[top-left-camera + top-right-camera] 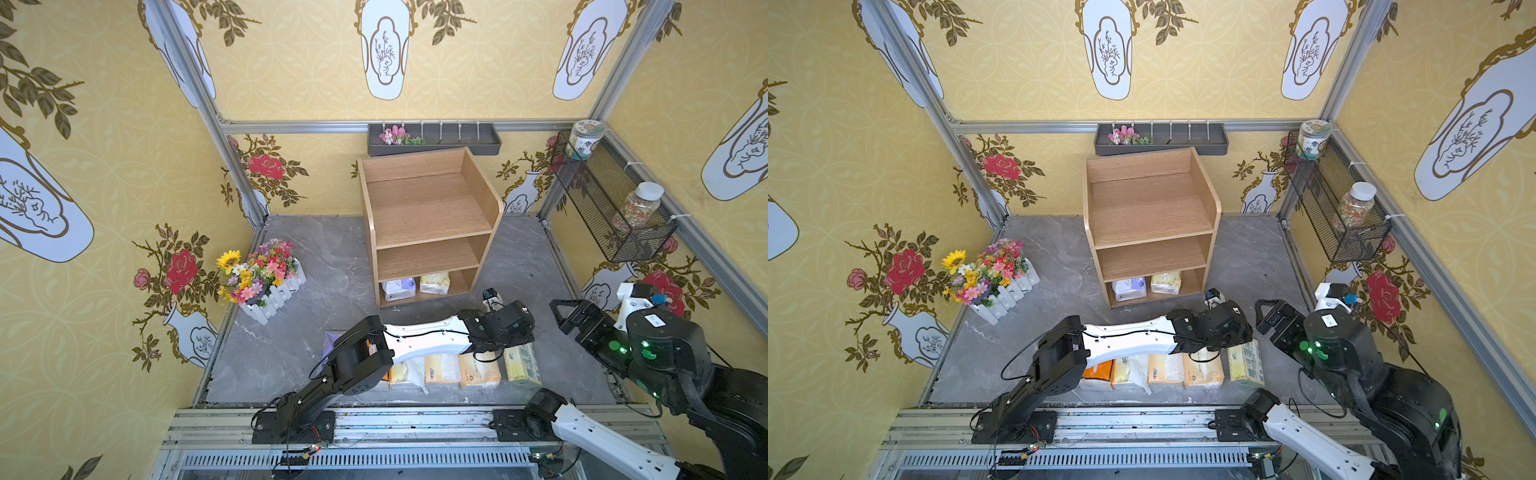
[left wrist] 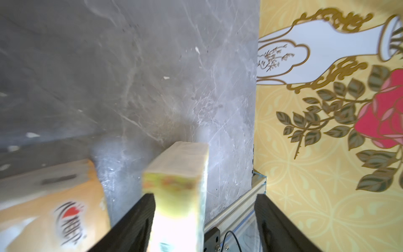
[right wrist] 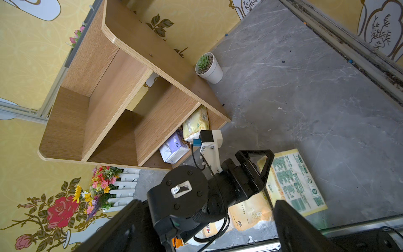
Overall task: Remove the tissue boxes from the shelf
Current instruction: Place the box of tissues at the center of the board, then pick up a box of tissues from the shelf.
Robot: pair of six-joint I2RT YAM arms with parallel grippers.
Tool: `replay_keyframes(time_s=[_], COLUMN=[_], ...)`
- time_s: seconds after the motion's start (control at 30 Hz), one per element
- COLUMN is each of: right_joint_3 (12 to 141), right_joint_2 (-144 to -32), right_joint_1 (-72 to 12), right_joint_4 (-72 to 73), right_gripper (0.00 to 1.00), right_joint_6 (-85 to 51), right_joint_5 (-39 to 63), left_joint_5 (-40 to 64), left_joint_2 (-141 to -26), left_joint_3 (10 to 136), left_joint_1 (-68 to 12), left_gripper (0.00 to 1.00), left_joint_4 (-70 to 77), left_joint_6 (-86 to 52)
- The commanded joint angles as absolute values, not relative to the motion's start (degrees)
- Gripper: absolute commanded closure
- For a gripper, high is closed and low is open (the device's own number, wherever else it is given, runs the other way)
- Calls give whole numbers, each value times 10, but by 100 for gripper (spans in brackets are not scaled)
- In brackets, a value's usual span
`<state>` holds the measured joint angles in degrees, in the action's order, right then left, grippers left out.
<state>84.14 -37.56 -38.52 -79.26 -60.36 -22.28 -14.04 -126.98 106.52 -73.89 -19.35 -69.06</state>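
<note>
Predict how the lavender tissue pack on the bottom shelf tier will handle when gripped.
The lavender tissue pack has a wrinkled wrapper, so it probably dents. Its shiny film may slip. Lying flat, it should not roll.

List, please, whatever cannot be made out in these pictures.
- Floor lavender pack: top views, mostly under the left arm.
- Print on the pale pack between the left gripper fingers: left wrist view, blurred.
- Its jaws: top views, hidden under the wrist.

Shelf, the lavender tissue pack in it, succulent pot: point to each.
shelf (image 1: 428,208): a top view, top board.
lavender tissue pack (image 1: 399,289): a top view, front face.
succulent pot (image 3: 212,72): right wrist view, white wall.
</note>
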Motion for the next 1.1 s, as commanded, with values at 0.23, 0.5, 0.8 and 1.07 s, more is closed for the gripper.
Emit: replay_keyframes(time_s=[0.23, 0.5, 0.8, 1.07], right_joint_3=[813, 763, 636, 574], right_joint_2=[-404, -446, -506, -625], right_joint_1=[-385, -385, -385, -384], right_joint_4=[-740, -680, -515, -387], right_gripper=[3, 1, 5, 12], right_joint_6=[-593, -588, -609, -571], right_joint_5=[-185, -125, -37, -3], left_joint_5=[-245, -302, -333, -340], left_joint_2=[-1142, -962, -785, -680], left_joint_3=[908, 703, 537, 456], left_joint_1=[-734, -708, -671, -637], left_gripper=[21, 24, 26, 27], left_joint_4=[-149, -79, -109, -133], left_joint_6=[-744, -809, -893, -910])
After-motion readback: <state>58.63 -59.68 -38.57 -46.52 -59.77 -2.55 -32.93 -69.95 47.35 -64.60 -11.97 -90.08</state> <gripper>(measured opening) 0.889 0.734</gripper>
